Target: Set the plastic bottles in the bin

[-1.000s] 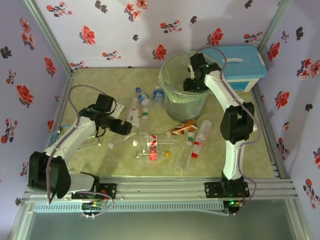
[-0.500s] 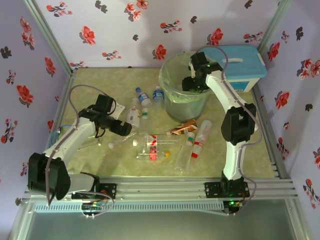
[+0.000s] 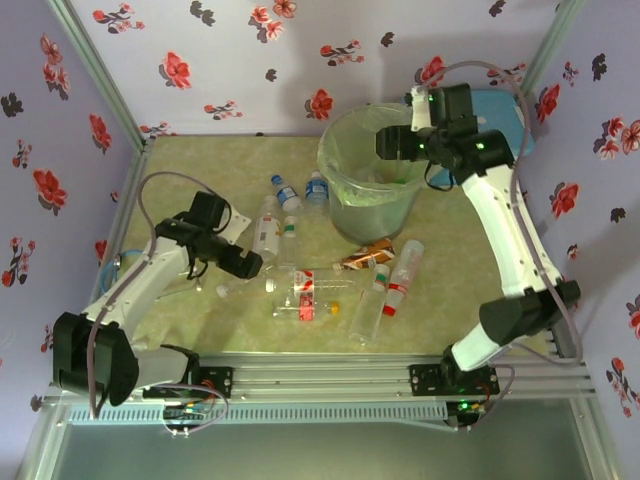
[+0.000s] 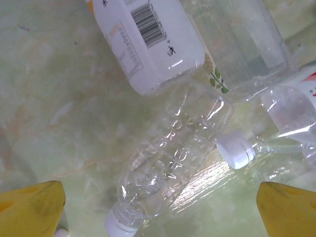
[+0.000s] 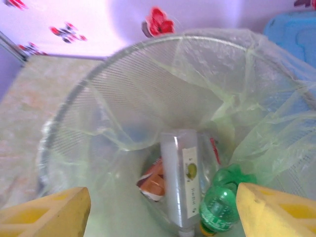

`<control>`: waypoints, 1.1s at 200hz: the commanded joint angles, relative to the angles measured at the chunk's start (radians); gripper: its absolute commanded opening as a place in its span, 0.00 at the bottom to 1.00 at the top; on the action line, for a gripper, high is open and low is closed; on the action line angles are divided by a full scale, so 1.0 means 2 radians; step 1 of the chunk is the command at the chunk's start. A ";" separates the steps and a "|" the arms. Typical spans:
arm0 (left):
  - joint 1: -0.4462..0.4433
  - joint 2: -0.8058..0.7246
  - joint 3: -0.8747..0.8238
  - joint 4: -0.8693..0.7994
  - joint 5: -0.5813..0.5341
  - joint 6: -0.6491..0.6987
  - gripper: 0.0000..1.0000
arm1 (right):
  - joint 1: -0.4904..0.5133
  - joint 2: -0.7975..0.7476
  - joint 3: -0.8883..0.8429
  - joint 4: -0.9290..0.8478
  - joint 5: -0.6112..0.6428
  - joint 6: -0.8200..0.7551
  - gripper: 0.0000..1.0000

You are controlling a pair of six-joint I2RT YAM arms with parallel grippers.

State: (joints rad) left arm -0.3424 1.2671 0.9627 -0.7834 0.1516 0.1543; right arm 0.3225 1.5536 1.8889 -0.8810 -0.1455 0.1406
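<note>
Two plastic bottles lie at the bottom of the bin (image 5: pixel 98 98), a round bucket lined with a pale green bag. One is a labelled clear bottle (image 5: pixel 180 182) and the other a green bottle (image 5: pixel 219 202) touching it, with a red-and-white object (image 5: pixel 153 181) on the clear one's other side. The right gripper (image 5: pixel 160 210) hangs over the bin's mouth, its yellow fingers (image 5: pixel 44 212) spread and empty. More bottles (image 3: pixel 300 290) lie scattered on the table (image 3: pixel 200 170) in front of the bin. There the left gripper (image 4: pixel 158 210) hovers released, jaws wide on either side of a crumpled bottle (image 4: pixel 168 173) with a white cap, near a white-labelled bottle (image 4: pixel 148 44). A blue-lidded box (image 5: pixel 296 29) stands just beside the bin.
</note>
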 commanded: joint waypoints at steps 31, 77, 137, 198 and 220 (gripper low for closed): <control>-0.006 0.029 -0.013 -0.024 -0.029 0.036 1.00 | 0.000 -0.075 -0.071 0.060 -0.047 0.032 0.78; -0.013 0.074 -0.011 -0.026 -0.059 0.042 1.00 | -0.005 -0.108 -0.093 0.068 -0.039 0.025 0.78; -0.046 0.124 -0.014 -0.027 -0.107 0.047 1.00 | -0.024 -0.128 -0.092 0.066 -0.022 0.008 0.79; -0.048 0.168 -0.004 -0.028 -0.139 0.035 0.96 | -0.036 -0.147 -0.098 0.057 -0.008 -0.005 0.78; -0.049 0.167 -0.005 -0.025 -0.139 0.036 0.89 | -0.038 -0.151 -0.100 0.056 -0.005 -0.007 0.78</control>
State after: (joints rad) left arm -0.4358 1.5978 0.9466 -0.8139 -0.1017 0.2222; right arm 0.2546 1.2778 1.7031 -0.7677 -0.1818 0.1555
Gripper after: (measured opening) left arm 0.925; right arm 0.785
